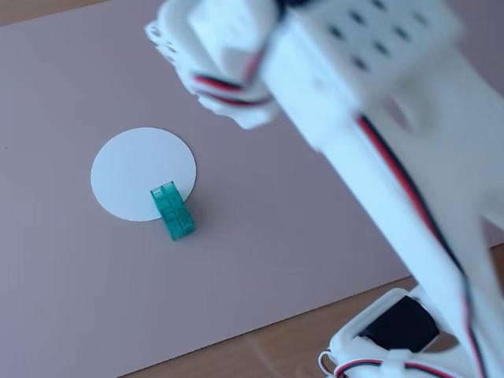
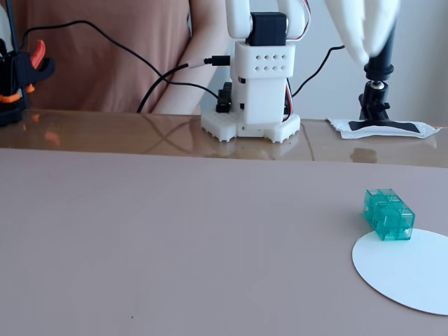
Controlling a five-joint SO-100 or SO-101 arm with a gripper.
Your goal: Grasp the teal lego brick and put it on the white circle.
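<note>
The teal lego brick [image 1: 173, 211] rests at the lower right edge of the white circle [image 1: 134, 169], part on the disc and part on the mauve mat. In the other fixed view the brick [image 2: 388, 215] sits at the far left rim of the circle [image 2: 413, 276]. My gripper [image 1: 169, 47] is a white blur high above the mat, well away from the brick. It also shows blurred at the top of the other fixed view [image 2: 364, 56], above and in front of the brick. It holds nothing; the blur hides how its jaws stand.
The arm's base [image 2: 255, 91] stands at the back on a glossy wooden table [image 2: 105, 133]. A black camera stand [image 2: 376, 98] is at back right, and a black and orange clamp [image 2: 17, 70] at back left. A person and cables are behind. The mauve mat [image 1: 276, 236] ends near the front.
</note>
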